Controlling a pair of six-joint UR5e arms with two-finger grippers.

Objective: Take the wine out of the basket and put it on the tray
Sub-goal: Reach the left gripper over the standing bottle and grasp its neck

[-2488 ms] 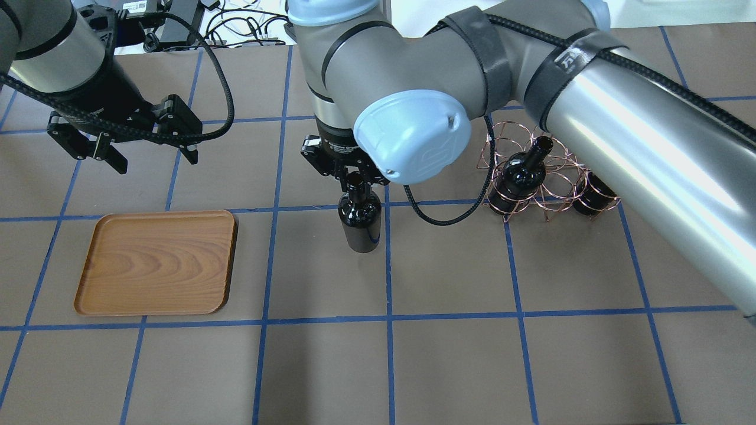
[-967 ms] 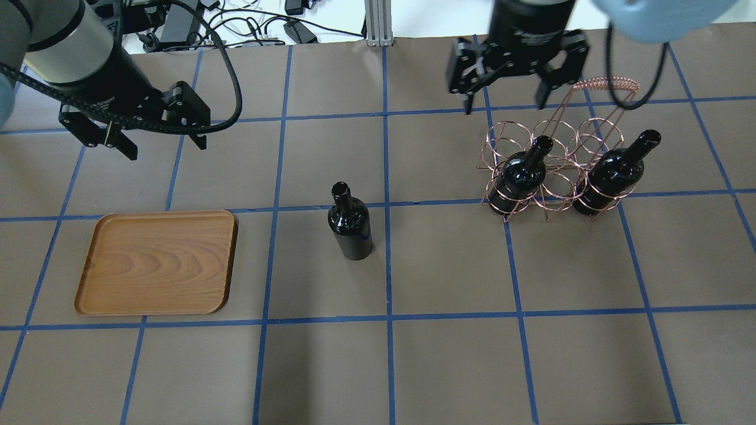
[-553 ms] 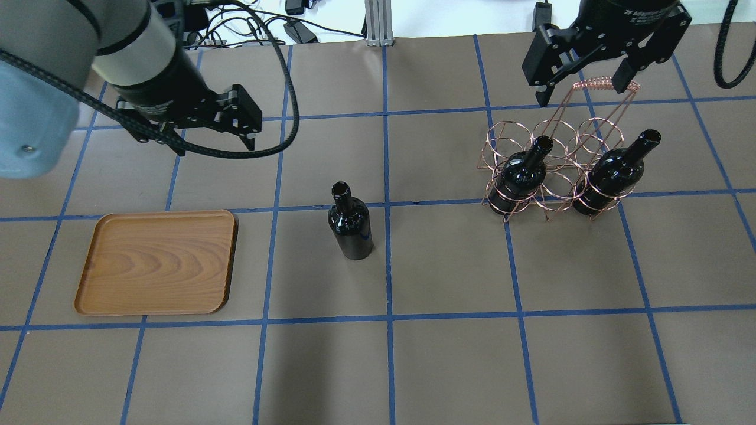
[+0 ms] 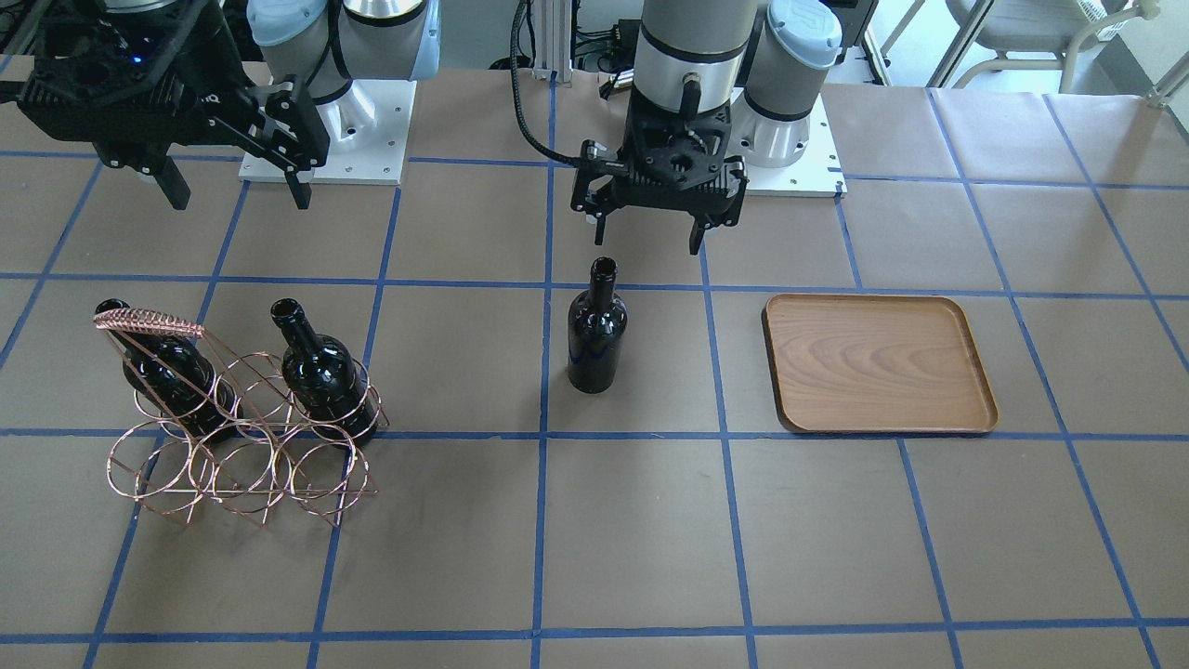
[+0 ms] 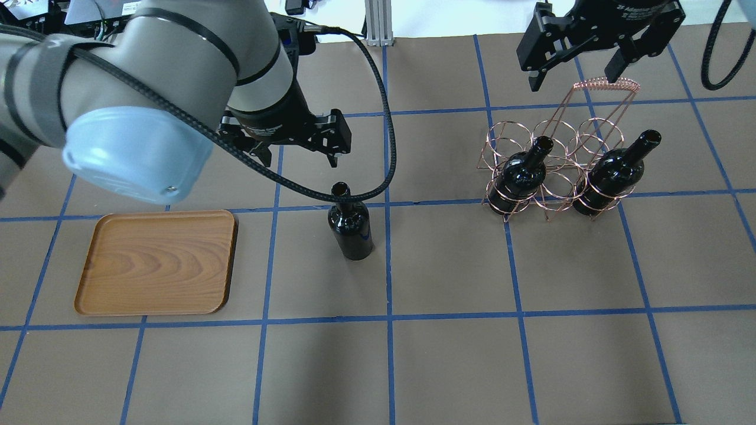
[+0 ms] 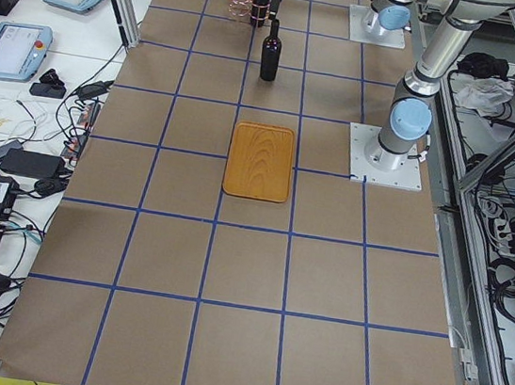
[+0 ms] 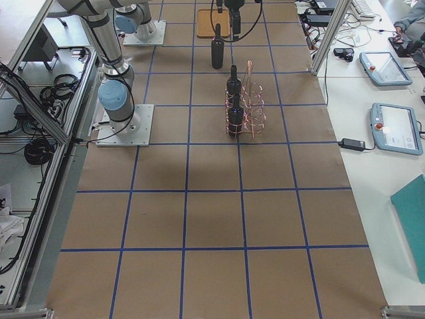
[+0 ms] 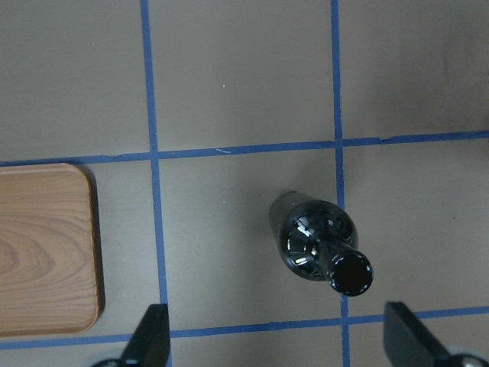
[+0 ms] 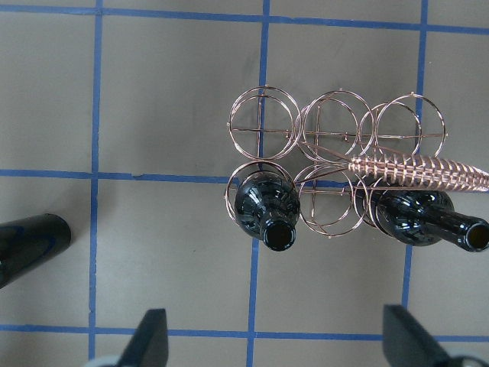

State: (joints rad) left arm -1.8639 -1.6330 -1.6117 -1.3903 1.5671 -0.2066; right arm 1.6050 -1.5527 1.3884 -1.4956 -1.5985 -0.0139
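A near-black wine bottle [image 5: 351, 230] stands upright on the table between tray and basket; it also shows in the front view [image 4: 595, 334] and the left wrist view [image 8: 317, 248]. My left gripper [image 5: 295, 154] is open and empty, raised just behind the bottle's mouth, not touching it. The wooden tray [image 5: 156, 262] lies bare to the bottle's left. The copper wire basket [image 5: 608, 85] holds two more bottles [image 5: 522, 174] [image 5: 611, 171] in its front row. My right gripper [image 5: 572, 79] is open and empty, high above the basket's back side.
Blue tape lines grid the brown table cover. The basket's tall handle [image 4: 149, 322] rises above its rings. The arm bases [image 4: 325, 130] stand at the robot's edge of the table. Cables lie beyond the table's far edge in the overhead view.
My right gripper let go of the bottle on the table and drew back over the basket. My left arm swung from the far left to just behind the bottle.
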